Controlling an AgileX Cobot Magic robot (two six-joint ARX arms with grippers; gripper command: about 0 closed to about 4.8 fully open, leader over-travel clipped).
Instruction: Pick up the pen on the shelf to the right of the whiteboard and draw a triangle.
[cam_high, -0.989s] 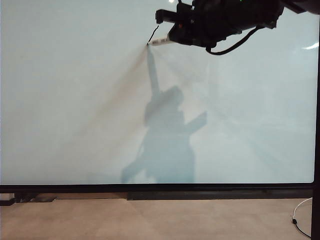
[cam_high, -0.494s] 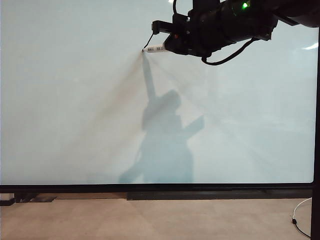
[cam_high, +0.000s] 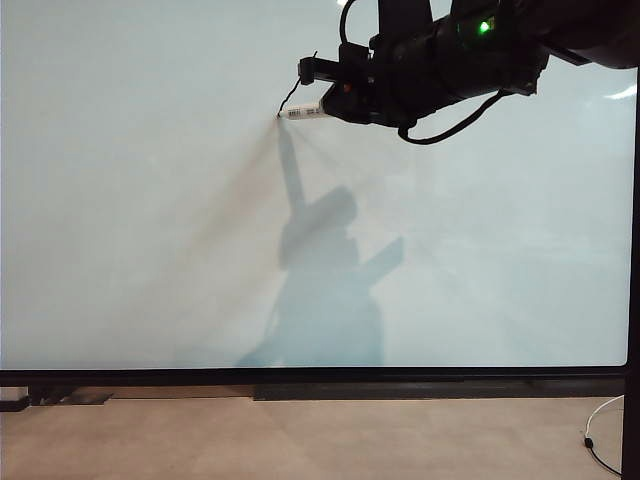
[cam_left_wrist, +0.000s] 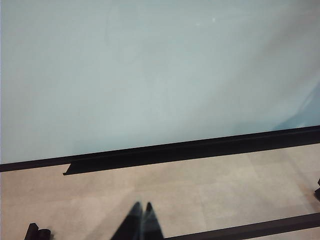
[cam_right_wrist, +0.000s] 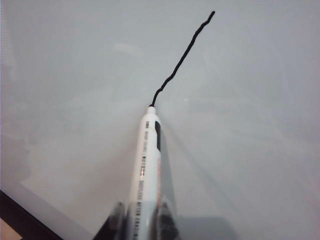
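The right gripper (cam_right_wrist: 142, 222), a black two-finger claw at the end of the dark right arm (cam_high: 470, 55), is clamped narrowly on the slim white marker pen with dark print along its barrel (cam_right_wrist: 146, 165); in the right wrist view its fingers (cam_right_wrist: 114, 222) press the lower end of the barrel from both sides. In the exterior view this gripper (cam_high: 325, 105) hangs high over the board, right of the middle, with the pen (cam_high: 300, 111) sticking out level toward the left. The pen's black tip touches the very large glossy pale grey-white whiteboard with its thin black frame (cam_high: 150, 220), right at the lower end of a thin, wobbly black drawn line (cam_right_wrist: 182, 57). That line (cam_high: 292, 95) runs up and to the right from the tip, and its upper end passes behind the gripper in the exterior view; only this one stroke of the triangle is on the board. A grey shadow of the arm and pen (cam_high: 320, 290) falls on the board below the tip. The left gripper (cam_left_wrist: 139, 222) sits well apart from all this, low by the pale brown floor (cam_left_wrist: 210, 185) in front of the board's black lower edge (cam_left_wrist: 200, 148); its two dark fingertips (cam_left_wrist: 131, 222) lie pressed together with nothing between them.
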